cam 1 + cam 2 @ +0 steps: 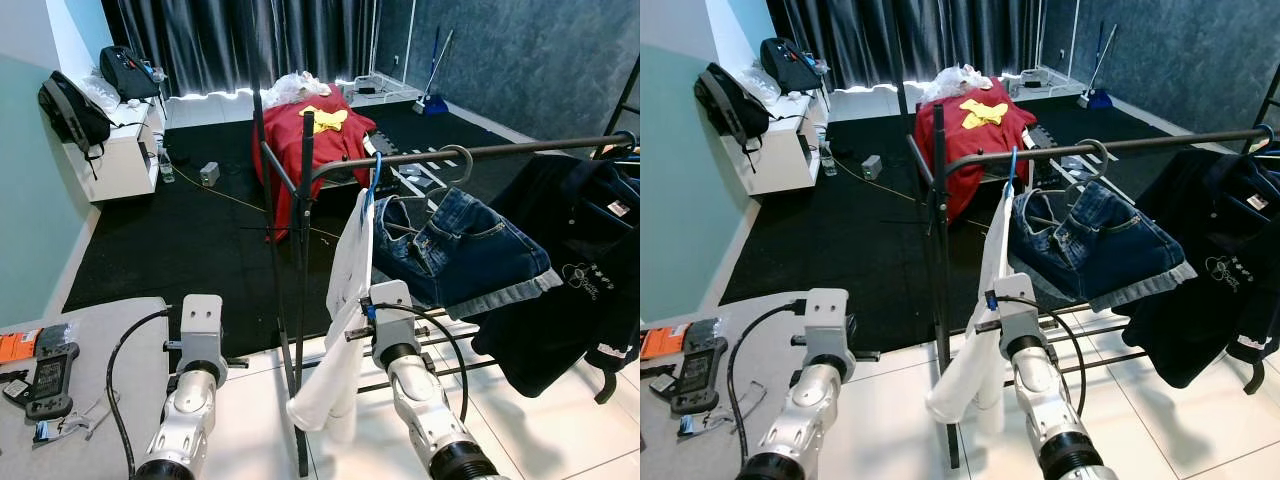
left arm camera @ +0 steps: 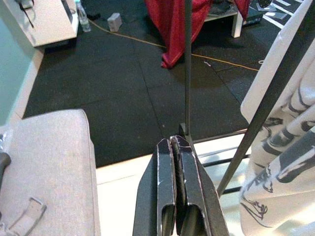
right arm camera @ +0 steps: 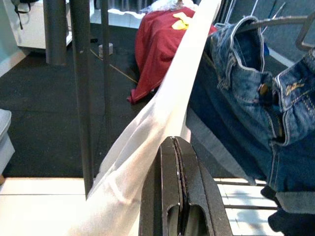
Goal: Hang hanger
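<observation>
Both grippers pressed together and empty, blue hanger (image 1: 372, 186) hooked mid-frame, white shirt (image 1: 340, 330) hanging from it.

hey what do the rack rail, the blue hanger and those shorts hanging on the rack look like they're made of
Rack rail: dark metal tube, judging by its smooth round shape and dull sheen.
Blue hanger: probably plastic; glossy and evenly coloured, though too thin to be sure.
Shorts: blue denim, with faded weave, contrast stitching and frayed pale hems.
</observation>
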Robot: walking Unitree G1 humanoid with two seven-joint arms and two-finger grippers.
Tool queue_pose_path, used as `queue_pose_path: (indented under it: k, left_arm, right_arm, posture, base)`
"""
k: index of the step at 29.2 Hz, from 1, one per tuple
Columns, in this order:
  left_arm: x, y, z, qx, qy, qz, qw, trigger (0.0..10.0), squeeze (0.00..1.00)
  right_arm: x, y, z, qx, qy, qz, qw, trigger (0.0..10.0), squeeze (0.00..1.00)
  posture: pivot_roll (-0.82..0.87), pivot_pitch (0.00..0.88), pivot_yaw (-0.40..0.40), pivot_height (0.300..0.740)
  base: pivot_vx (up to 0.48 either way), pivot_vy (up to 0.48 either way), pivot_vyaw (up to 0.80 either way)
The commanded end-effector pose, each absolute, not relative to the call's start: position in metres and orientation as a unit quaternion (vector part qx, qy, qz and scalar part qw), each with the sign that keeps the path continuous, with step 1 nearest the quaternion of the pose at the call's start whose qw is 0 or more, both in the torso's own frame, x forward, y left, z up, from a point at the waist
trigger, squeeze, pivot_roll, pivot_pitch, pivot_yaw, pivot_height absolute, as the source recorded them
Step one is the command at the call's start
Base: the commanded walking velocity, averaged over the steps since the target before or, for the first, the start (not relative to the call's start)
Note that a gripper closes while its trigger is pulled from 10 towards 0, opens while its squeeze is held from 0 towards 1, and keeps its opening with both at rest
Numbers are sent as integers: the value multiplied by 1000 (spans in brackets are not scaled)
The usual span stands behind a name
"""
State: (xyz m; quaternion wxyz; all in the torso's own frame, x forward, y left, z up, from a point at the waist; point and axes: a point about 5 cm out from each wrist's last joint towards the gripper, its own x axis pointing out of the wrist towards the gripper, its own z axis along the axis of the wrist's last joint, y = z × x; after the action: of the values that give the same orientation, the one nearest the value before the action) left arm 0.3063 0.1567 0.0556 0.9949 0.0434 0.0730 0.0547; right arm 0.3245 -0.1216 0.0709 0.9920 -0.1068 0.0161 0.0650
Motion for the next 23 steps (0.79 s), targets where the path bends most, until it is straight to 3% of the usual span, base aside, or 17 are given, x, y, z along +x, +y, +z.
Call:
queue_pose_path:
  k: [1,11,19,23]
  left_arm:
    - [305,154,55,44,71,55,995,10000,0]
    - [303,155,53,41,75,66,994,10000,0]
    - [305,164,52,29,92,85,992,10000,0]
    - [306,166,51,30,102,82,991,10000,0]
  right_arm:
    - [327,-117,76,-118,3,77,990,10000,0]
    - [328,-116,80,-123,-5,79,989,10000,0]
    - [327,-113,81,-109,-8,91,990,10000,0]
    - [326,-112,81,-105,-8,95,990,10000,0]
  posture:
    - [-77,0,12,740]
    - [-78,0,14,740]
    - [-82,0,22,740]
    - [-84,0,24,740]
  base:
    - [0,-480,800]
    - [0,-473,800]
    - [0,0,100]
    - [0,480,0]
